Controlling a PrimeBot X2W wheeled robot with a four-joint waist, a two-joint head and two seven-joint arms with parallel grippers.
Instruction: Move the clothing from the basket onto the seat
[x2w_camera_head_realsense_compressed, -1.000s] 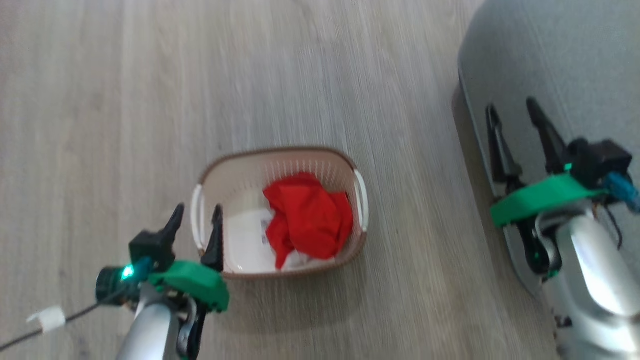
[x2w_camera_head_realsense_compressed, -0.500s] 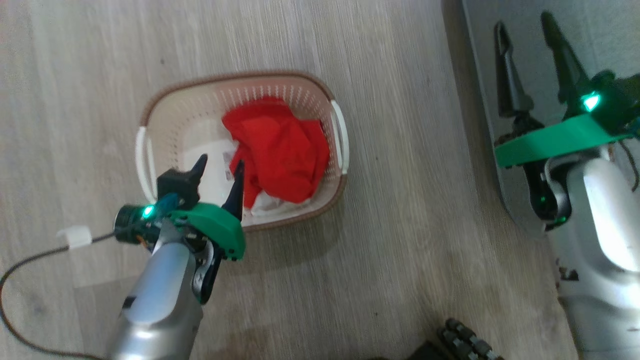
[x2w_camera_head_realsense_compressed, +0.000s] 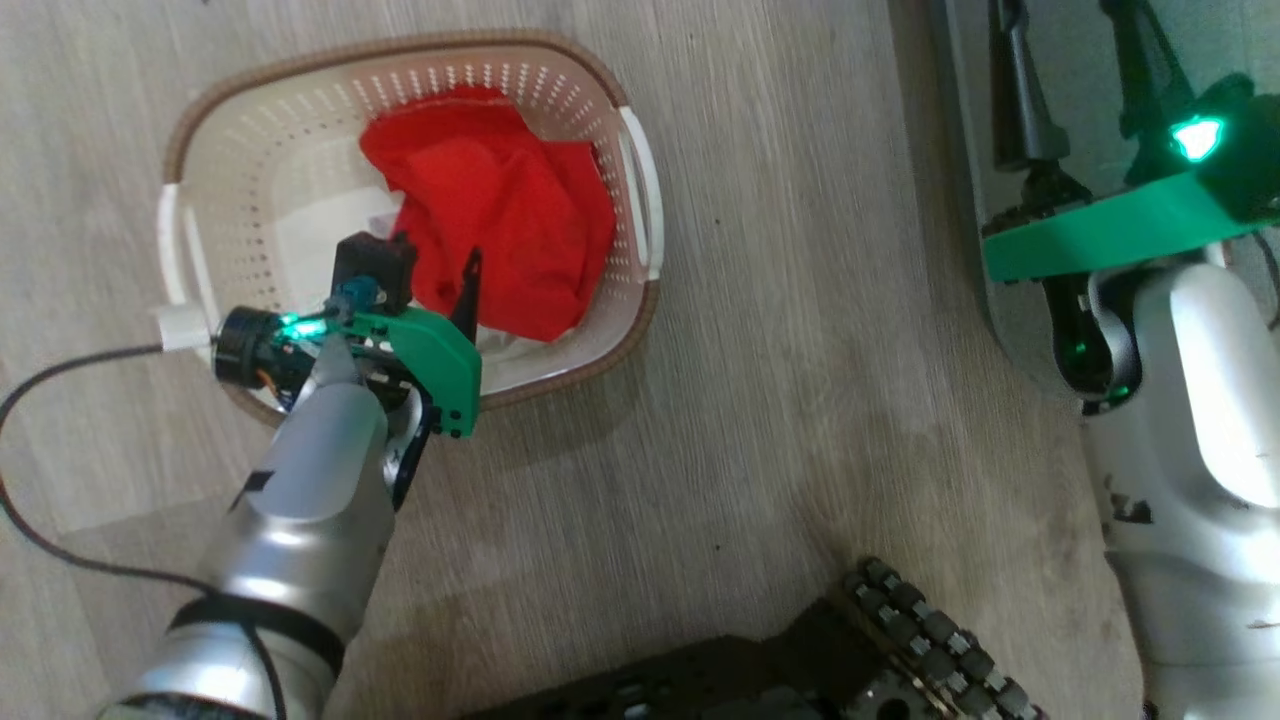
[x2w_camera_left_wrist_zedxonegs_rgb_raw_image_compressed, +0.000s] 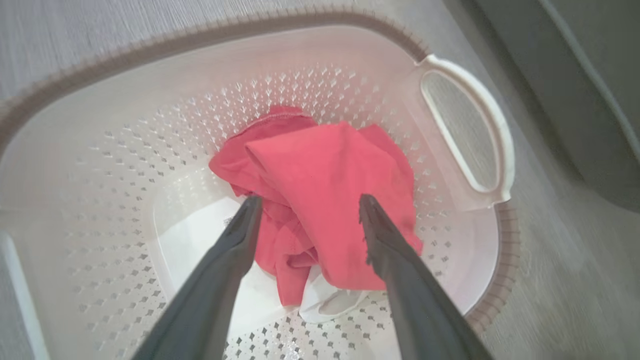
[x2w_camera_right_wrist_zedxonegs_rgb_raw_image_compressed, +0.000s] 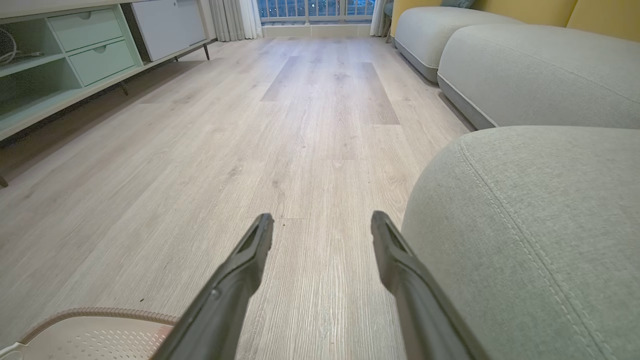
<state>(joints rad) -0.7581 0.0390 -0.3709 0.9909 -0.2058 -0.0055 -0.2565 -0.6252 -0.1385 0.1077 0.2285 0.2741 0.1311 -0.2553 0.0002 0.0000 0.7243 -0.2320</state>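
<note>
Left pincer (x2w_camera_left_wrist_zedxonegs_rgb_raw_image_compressed: 310, 200) hangs inside the small oval cream-white perforated plastic basket (x2w_camera_left_wrist_zedxonegs_rgb_raw_image_compressed: 125, 175), its two long dark fingers spread wide and gripping nothing. Right pincer (x2w_camera_right_wrist_zedxonegs_rgb_raw_image_compressed: 322, 219) is likewise parted and empty. It is held by the rounded edge of the large grey-green upholstered seat (x2w_camera_right_wrist_zedxonegs_rgb_raw_image_compressed: 525, 225), well apart from the basket.

A second ago the left pincer's tips stood at the basket's left rim, and half a second ago they were over its bare bottom. Now they have come down to the heap. The head camera has tipped too, so the basket shows higher in that view and the robot's dark wheeled base (x2w_camera_head_realsense_compressed: 800, 670) shows at the bottom. Basket and contents seem not to have shifted on the pale wood-plank floor (x2w_camera_right_wrist_zedxonegs_rgb_raw_image_compressed: 300, 125).

The bright red crumpled fabric clothing (x2w_camera_left_wrist_zedxonegs_rgb_raw_image_compressed: 320, 170) lies in the basket's right half. One fingertip is at the heap's left edge and the other over its right part, with the bulk between them. Whether they touch the cloth, I cannot tell.
</note>
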